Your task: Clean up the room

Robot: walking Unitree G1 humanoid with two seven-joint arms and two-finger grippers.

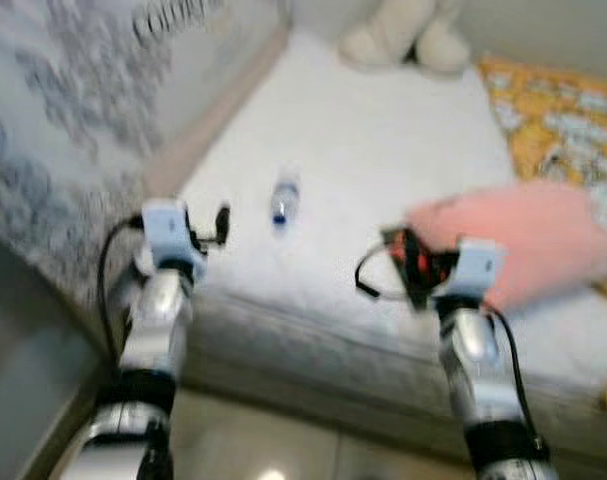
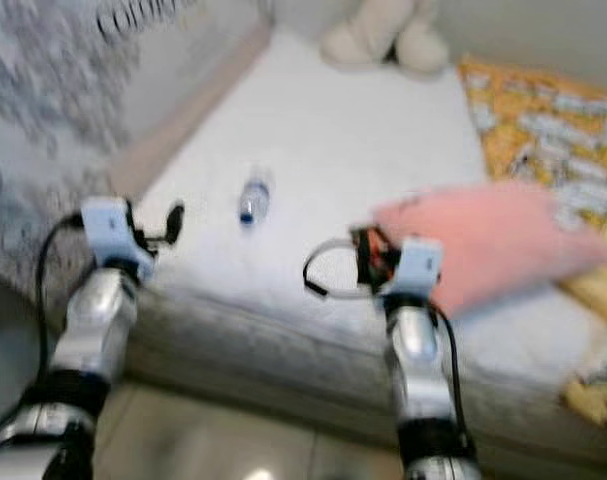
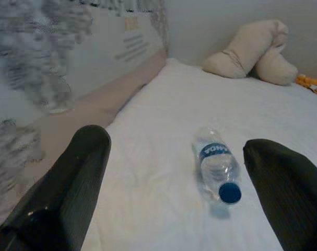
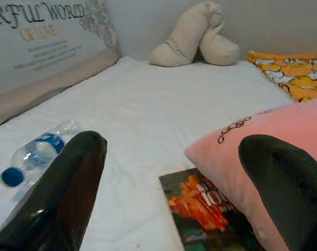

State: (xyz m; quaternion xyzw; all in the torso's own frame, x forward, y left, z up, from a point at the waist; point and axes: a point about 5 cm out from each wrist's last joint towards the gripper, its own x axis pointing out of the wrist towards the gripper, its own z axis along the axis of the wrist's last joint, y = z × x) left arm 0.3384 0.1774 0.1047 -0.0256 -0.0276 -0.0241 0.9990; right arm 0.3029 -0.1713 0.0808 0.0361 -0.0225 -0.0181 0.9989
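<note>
White bedding covers the bed, and the clutter on it suggests the tidying has barely begun: nothing has been gathered yet, as far as I can judge. A clear plastic water bottle with a blue cap and blue label lies on its side on the sheet, near the bed's front edge and towards the wall with the printed panel. The left tool hovers just short of it, its two black fingers spread wide apart with the bottle seen between them, not touching. The right tool is likewise spread open and holding nothing, poised over the front edge of the bed where a book with an orange and dark cover lies flat, its far corner tucked against or slightly under a pink pillow. Further back sit a beige soft toy against the wall and an orange patterned blanket on the robot's right. The bottle is the one container visible; it looks nearly empty, though blur makes that uncertain. Bottle, book and pillow all appear left to deal with.
</note>
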